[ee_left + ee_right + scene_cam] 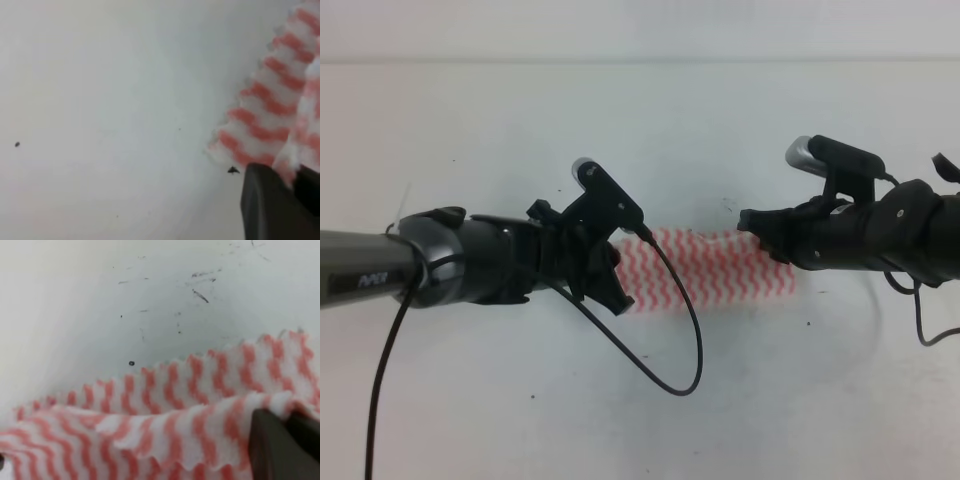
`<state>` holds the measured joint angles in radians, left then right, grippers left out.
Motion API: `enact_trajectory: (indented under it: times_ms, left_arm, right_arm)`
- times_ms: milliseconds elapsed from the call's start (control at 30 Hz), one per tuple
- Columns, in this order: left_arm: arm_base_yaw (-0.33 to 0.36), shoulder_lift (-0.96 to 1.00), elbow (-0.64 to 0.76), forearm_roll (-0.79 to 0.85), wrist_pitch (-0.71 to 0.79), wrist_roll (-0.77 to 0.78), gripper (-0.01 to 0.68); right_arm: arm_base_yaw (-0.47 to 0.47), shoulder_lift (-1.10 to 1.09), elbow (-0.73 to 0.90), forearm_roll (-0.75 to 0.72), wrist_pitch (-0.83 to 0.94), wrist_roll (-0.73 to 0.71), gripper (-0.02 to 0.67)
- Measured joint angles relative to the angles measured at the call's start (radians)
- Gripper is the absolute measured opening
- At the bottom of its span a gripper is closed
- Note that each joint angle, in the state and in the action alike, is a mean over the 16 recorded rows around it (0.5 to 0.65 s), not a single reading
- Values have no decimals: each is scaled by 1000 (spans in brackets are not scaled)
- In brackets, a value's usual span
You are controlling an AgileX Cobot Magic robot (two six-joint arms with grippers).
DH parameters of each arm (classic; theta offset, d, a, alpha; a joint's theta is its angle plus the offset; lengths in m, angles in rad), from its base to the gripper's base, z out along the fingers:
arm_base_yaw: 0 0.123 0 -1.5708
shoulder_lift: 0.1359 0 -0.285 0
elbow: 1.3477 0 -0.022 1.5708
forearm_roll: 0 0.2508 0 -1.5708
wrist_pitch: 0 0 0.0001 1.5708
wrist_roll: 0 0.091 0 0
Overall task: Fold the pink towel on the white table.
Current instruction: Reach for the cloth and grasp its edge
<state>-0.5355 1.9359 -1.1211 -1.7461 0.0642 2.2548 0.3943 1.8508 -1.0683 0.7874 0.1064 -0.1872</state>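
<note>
Both arms are in over the white table (640,130), one from each side, and between them lies the pink towel (710,268), a short band of wavy pink-red stripes stretched across the middle of the surface. On the left, the left gripper (612,282) sits at the towel's left end, its dark body covering that edge from above, with a black cable (685,330) looping down off it onto the table. The left wrist view puts the cloth (272,115) right up against a dark finger (270,205) at the bottom right, and a strip of towel runs down into the narrow slot beside it, so the jaws look clamped on that edge, though the view is blurred and tight. Over on the right, the right gripper (752,222) is at the towel's upper right corner. Its wrist view shows the towel (165,430) doubled, an upper layer lying over a lower one, the fold line draped across a dark finger (272,447) at the lower right, cloth pinched into the gap there. Bare table (150,300) beyond carries a scatter of dark scuffs (200,295) and specks.
</note>
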Motion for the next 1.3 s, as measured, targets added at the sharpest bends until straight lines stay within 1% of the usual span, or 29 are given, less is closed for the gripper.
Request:
enact_trajectory:
  times_ms: [267, 367, 467, 533, 733, 900, 1067, 1300]
  left_arm:
    - [0, -20, -41, -5, -73, -61, 337]
    - [0, -34, -60, -5, -78, -96, 375]
    - [0, -46, -79, -5, -60, -133, 381]
    - [0, -52, -89, 5, -34, -156, 366]
    - [0, -50, -100, 24, 74, -198, 281]
    - [0, -16, -98, 34, 140, -200, 173]
    - [0, 32, -97, 34, 160, -189, 78]
    - [0, 88, -98, 29, 164, -160, 5]
  right_arm:
    - [0, 1, 0, -2, 1, 0, -17]
    - [1, 2, 0, -4, 2, 0, -17]
    - [1, 2, 0, -5, 3, 0, -17]
    - [0, 2, 0, -6, 4, 0, -16]
    - [1, 2, 0, -8, 5, 0, -16]
    - [0, 2, 0, -10, 5, 0, -16]
    - [1, 2, 0, -11, 5, 0, -16]
    - [1, 2, 0, -14, 9, 0, -16]
